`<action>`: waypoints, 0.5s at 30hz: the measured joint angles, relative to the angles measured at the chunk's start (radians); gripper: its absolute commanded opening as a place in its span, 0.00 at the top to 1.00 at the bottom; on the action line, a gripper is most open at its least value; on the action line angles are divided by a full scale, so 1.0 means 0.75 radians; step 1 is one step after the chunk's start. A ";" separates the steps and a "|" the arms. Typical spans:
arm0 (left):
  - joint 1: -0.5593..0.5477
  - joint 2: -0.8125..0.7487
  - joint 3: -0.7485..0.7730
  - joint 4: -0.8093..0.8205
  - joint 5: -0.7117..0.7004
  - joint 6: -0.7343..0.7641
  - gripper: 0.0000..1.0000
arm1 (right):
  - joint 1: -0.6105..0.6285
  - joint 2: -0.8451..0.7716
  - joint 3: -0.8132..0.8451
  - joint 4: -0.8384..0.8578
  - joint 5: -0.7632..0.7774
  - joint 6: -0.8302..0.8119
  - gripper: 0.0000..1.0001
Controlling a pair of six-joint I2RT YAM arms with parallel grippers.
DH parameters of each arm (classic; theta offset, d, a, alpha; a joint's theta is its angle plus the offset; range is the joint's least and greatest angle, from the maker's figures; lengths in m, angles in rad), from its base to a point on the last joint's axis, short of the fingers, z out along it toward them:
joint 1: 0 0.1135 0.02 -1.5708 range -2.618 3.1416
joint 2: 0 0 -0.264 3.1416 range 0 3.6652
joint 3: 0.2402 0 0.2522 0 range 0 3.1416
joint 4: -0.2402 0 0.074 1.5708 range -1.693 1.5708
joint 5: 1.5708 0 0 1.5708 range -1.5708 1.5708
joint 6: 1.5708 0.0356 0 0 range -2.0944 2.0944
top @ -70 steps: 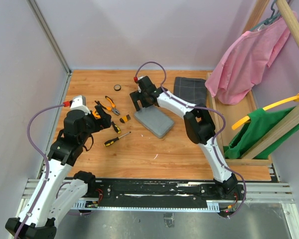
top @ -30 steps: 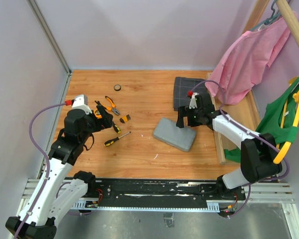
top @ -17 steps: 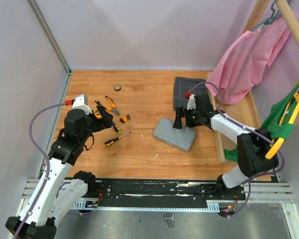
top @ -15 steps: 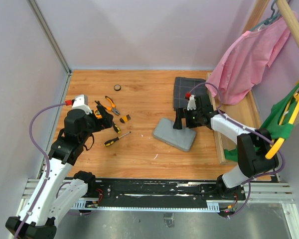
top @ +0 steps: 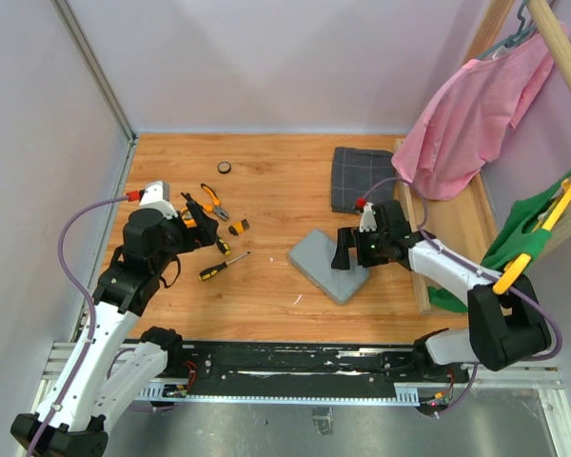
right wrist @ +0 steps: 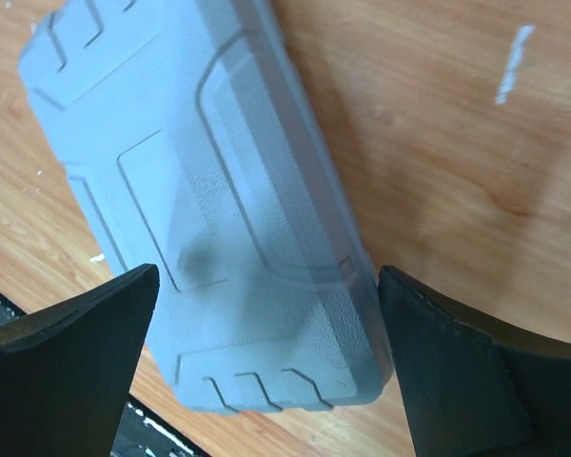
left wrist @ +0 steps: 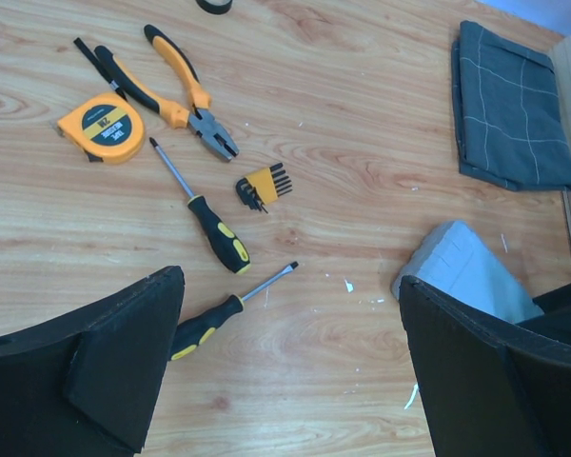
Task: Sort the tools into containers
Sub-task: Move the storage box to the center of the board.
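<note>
On the wood-grain table [top: 266, 295], right of centre, lies the closed grey case [right wrist: 219, 209] — pebbled plastic, rounded corners, moulded ribs — with the right gripper [right wrist: 266, 276] spread wide over it, holding nothing. Farther left, the left gripper [left wrist: 290, 281], likewise spread and empty, hangs above orange-handled pliers [left wrist: 176, 90], a round tape measure [left wrist: 101, 127] with unreadable label print, two yellow-and-black screwdrivers [left wrist: 202, 205] and a fanned orange bit holder [left wrist: 265, 184]. A checked dark cloth [left wrist: 512, 109] lies folded beyond the case.
</note>
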 measured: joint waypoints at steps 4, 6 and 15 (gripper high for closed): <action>0.000 -0.001 -0.002 0.001 0.011 0.003 0.01 | 0.130 -0.086 -0.029 -0.005 0.040 0.049 0.00; 0.000 -0.001 -0.004 0.003 0.012 0.002 0.01 | 0.196 -0.134 -0.047 -0.005 0.055 0.074 0.01; 0.000 -0.009 -0.008 -0.007 -0.051 -0.024 0.01 | 0.248 -0.456 -0.148 -0.139 0.279 0.115 0.01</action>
